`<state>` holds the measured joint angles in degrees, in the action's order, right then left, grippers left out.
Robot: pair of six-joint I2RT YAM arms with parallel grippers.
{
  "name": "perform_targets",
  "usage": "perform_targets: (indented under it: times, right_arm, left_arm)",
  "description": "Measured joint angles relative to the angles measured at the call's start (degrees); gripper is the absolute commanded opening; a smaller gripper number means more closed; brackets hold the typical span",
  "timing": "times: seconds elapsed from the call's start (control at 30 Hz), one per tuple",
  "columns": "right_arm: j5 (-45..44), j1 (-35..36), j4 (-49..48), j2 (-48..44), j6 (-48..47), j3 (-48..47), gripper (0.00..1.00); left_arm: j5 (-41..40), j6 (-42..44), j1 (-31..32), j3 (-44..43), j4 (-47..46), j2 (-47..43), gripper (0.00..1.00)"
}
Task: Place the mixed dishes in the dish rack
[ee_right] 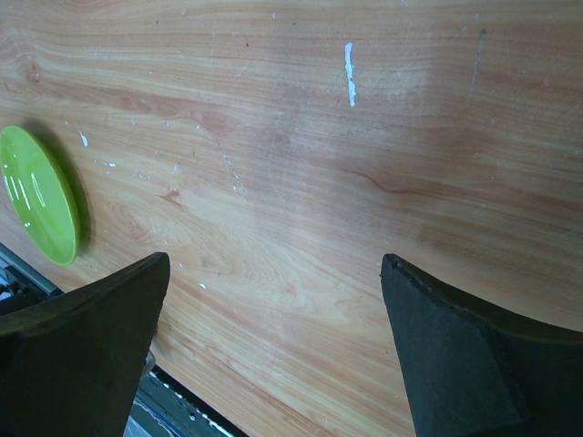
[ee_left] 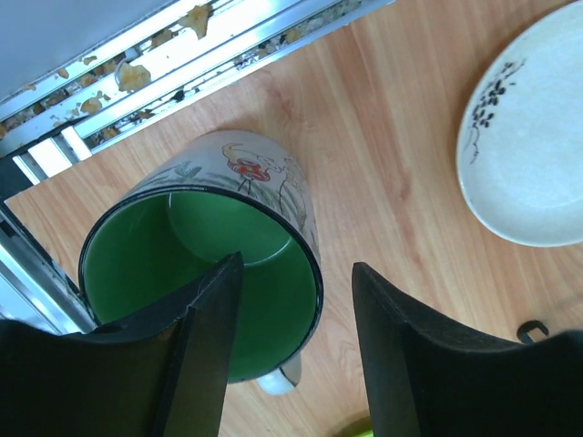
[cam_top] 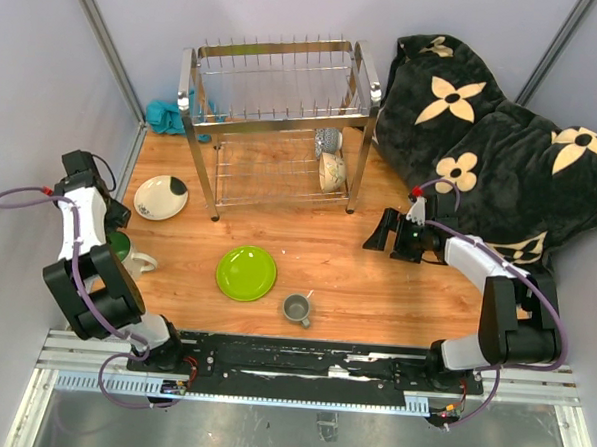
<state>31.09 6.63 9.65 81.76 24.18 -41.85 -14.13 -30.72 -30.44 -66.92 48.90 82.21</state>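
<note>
Two bowls sit at the right end of the lower tier of the dish rack point(cam_top: 276, 82), the blue-patterned small bowl point(cam_top: 328, 140) farther back and the cream-yellow bowl point(cam_top: 331, 172) just in front of it, both apparently tipped on edge. Four dishes are out on the wooden table point(cam_top: 375, 288). The cream plate with black patch point(cam_top: 161, 197) lies near the rack's front left leg. The lime-green plate point(cam_top: 246, 273) lies flat towards the middle, and the small grey mug point(cam_top: 296, 309) stands just to its right, nearer the arm bases. The white mug with green inside point(ee_left: 219, 264) stands at the left edge, partly under the left arm. The left gripper point(ee_left: 296, 264) is spread apart and straddles the mug's rim, with one finger point(ee_left: 200, 346) over the green interior and the other finger outside the painted wall. Whether either one touches the mug cannot be told. The mug's handle points away from the cream plate, which shows at the upper right of the left wrist view. The right gripper point(ee_right: 275, 262) hangs over bare wood to the right of the rack with its fingers wide apart and nothing between them. The lime-green plate shows at the left edge of its wrist view. A black blanket with cream flowers point(cam_top: 493, 134) lies bunched at the far right, and a teal cloth point(cam_top: 166, 116) lies behind the rack's left side.
</note>
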Motion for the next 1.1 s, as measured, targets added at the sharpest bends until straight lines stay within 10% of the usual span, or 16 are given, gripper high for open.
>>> perform_targets:
  times: [0.53, 0.8, 1.1]
  right_arm:
    - [-1.2, 0.0, 2.4, -1.5, -0.5, 0.0, 1.0]
    - [-1.6, 0.0, 3.0, -2.4, -0.5, 0.0, 1.0]
    - [-1.4, 0.0, 6.2, -4.6, -0.7, -1.6, 0.98]
  left_arm:
    - [-1.2, 2.2, -0.3, 0.3, -1.3, 5.1, 0.47]
    - [-0.4, 2.8, -0.3, 1.4, -2.7, 6.2, 0.01]
    - [1.2, 4.2, -0.6, 2.8, -5.5, 5.0, 0.0]
